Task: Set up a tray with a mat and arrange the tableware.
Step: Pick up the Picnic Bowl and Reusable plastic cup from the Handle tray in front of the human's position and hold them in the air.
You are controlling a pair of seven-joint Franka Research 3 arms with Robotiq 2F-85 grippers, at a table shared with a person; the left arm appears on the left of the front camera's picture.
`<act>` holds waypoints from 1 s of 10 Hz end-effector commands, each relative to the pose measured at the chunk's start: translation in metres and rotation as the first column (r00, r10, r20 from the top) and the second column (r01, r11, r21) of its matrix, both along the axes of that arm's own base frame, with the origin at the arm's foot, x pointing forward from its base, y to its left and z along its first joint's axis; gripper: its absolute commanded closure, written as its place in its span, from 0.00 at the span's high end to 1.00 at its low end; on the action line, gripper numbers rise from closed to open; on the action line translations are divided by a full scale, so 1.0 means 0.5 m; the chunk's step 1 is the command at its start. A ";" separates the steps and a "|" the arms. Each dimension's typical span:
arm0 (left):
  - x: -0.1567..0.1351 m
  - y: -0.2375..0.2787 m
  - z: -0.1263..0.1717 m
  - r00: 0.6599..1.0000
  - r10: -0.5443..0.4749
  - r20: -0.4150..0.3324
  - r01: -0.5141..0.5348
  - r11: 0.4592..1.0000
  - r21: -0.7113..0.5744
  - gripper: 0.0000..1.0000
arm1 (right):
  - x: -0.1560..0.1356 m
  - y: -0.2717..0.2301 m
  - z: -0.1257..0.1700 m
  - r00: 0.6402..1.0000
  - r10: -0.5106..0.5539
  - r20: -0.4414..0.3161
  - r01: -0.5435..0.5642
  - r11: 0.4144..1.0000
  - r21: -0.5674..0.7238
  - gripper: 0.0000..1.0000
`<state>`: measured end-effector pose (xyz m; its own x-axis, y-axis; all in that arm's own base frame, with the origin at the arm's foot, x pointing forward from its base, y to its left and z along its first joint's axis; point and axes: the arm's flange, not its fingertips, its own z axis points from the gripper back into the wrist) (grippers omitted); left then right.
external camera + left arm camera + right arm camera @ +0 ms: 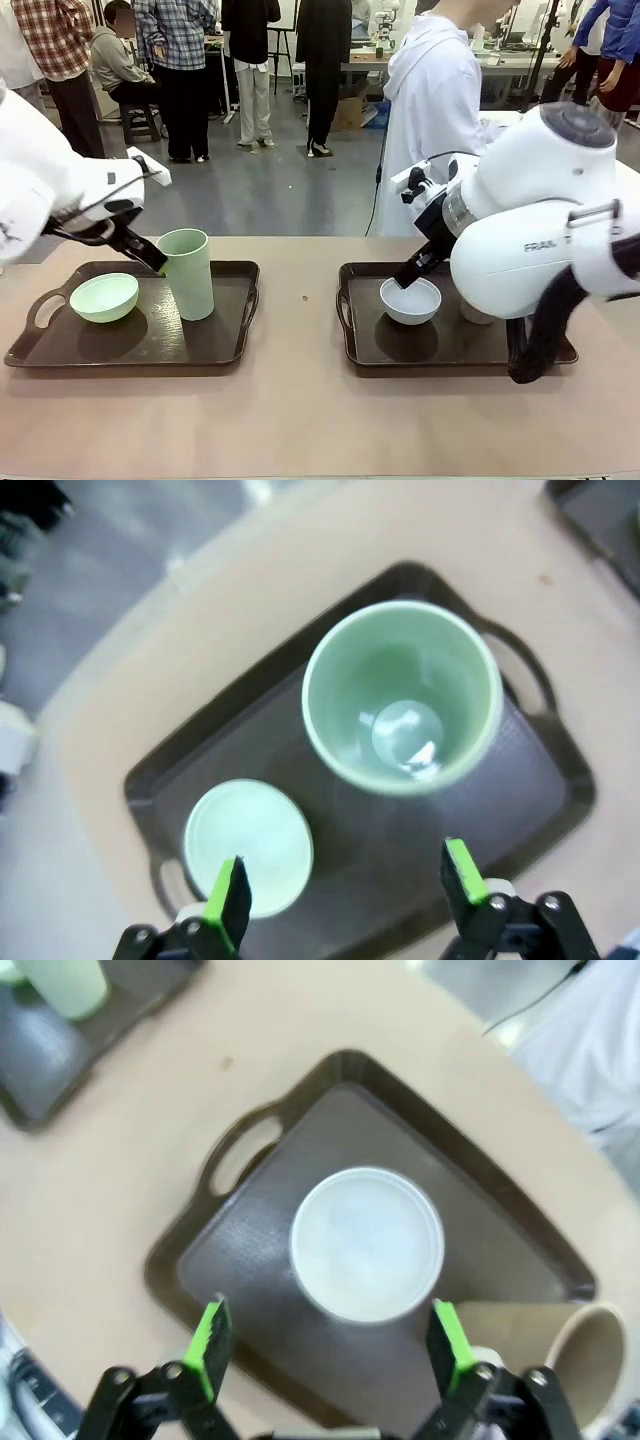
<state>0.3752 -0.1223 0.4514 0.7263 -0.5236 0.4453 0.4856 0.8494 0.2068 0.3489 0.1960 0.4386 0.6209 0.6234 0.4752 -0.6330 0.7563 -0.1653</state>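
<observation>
Tabletop (300, 420): tan, carrying two dark trays side by side, well apart. Person (430, 120): white coat, standing at the far edge behind the right tray. Right arm (540, 230): white, bent over the right tray's right half. Left arm (50, 190): white, reaching in over the left tray's far edge. Left tray (140, 362): handled, on the tabletop's left half, lined with a dark textured left mat (150, 335). Right tray (430, 360): same kind, on the right half, lined with a right mat (400, 340). Green cup (188, 275): upright on the left mat, toward the tray's far right corner. Tan cup (540, 1335): on the right tray just beside the white bowl, largely hidden by the arm in the front view. Green bowl (104, 297): on the left mat near the tray's left handle, apart from the green cup. White bowl (410, 300): on the right mat, left of centre. Left end effector (345, 872): released, jaws wide, holding nothing, just beside the green cup. Right end effector (328, 1325): released, jaws wide, above the white bowl; contact cannot be told.
</observation>
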 end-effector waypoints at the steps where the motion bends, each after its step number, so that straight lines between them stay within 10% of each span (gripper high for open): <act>1: -0.173 -0.001 0.008 0.991 -0.003 -0.134 0.000 1.000 -0.026 1.00 | -0.132 -0.030 0.025 0.989 -0.066 -0.129 0.052 0.993 -0.109 1.00; 3: -0.257 -0.010 -0.016 0.947 -0.093 -0.309 0.061 0.992 -0.111 1.00 | -0.237 -0.066 -0.022 0.943 -0.155 -0.294 0.096 0.974 -0.206 1.00; 5: -0.311 0.009 -0.052 0.951 -0.063 -0.303 0.018 0.988 -0.151 1.00 | -0.296 -0.091 -0.080 0.921 -0.180 -0.347 0.097 0.965 -0.245 1.00; 6: -0.178 -0.066 0.069 0.951 -0.091 -0.295 0.065 0.993 -0.095 1.00 | -0.164 -0.023 0.033 0.941 -0.165 -0.294 0.100 0.969 -0.225 1.00; 10: -0.159 -0.026 0.089 0.932 -0.056 -0.357 -0.006 0.985 -0.170 1.00 | -0.169 -0.068 0.055 0.915 -0.189 -0.357 0.137 0.977 -0.164 1.00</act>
<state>0.2835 -0.1495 0.4899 0.8129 -0.5257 0.2507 0.5573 0.8272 -0.0724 0.2608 0.1785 0.4603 0.8171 0.5672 0.1030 -0.5557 0.8225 -0.1212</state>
